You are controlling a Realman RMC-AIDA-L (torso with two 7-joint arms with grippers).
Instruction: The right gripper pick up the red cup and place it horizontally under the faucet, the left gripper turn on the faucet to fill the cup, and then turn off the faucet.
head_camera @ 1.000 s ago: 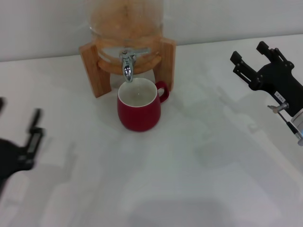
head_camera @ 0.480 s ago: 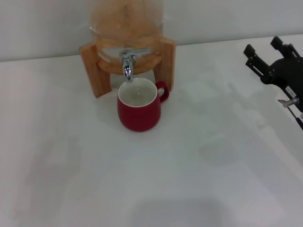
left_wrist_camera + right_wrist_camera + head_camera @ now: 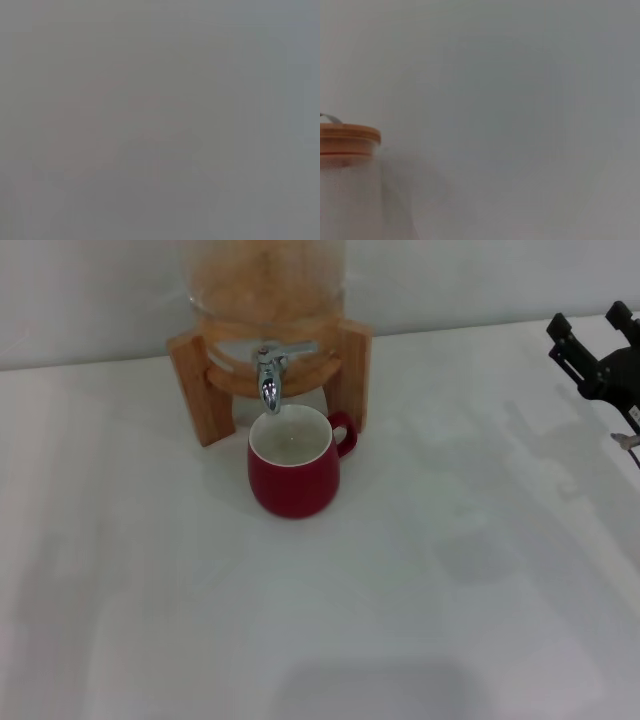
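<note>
The red cup (image 3: 293, 478) stands upright on the white table, directly below the chrome faucet (image 3: 268, 380), with its small handle turned to the right. Its white inside faces up. The faucet's lever lies flat across the top, and I see no stream of water. My right gripper (image 3: 592, 332) is far off at the right edge of the head view, open and holding nothing, well apart from the cup. The left gripper appears in no view, and the left wrist view is only plain grey.
The wooden-framed dispenser (image 3: 195, 390) with its orange-tinted jar stands at the back against the wall. Its wooden lid (image 3: 347, 140) and the frosted jar (image 3: 350, 200) below it show in the right wrist view. The white table (image 3: 330, 620) stretches in front of the cup.
The left gripper has slid out of the head view at the lower left. The right gripper has drawn back toward the right edge. The cup and faucet have not moved.
</note>
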